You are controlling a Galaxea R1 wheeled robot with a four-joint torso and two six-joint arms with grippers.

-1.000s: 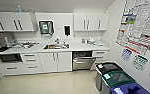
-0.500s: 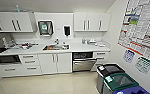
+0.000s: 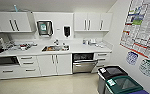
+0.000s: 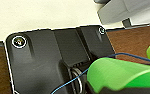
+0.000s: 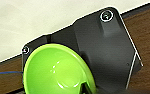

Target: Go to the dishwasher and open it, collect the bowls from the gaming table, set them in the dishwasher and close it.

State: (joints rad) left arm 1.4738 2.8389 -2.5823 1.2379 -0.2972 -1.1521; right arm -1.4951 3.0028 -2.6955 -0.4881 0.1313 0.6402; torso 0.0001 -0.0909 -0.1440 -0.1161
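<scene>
1. One kitchen wall fills the head view: the dishwasher (image 3: 84, 63) sits under the white counter (image 3: 88, 48), just right of the sink (image 3: 55, 48), with its steel door tipped a little way open at the top and a dark rack showing behind it. Three lidded bins (image 3: 116, 80) stand near it by the right wall.

2. From the left wrist, a bright green curved shape (image 4: 121, 75) shows large beside the dark plate, likely a second bowl seen from outside. Whether the left gripper is wide or narrow, I cannot tell.

3. From the right wrist, a green bowl (image 5: 57, 70) is seen close up, hollow facing the camera, and it appears to be carried by the right gripper pinching its rim at the lower edge.

4. Judging by its gloss, the bowl looks like light, stiff, slippery plastic, so the thin rim seems the sensible place to hold. The dishwasher's bar handle (image 3: 84, 64) is the natural grip for the door.
</scene>
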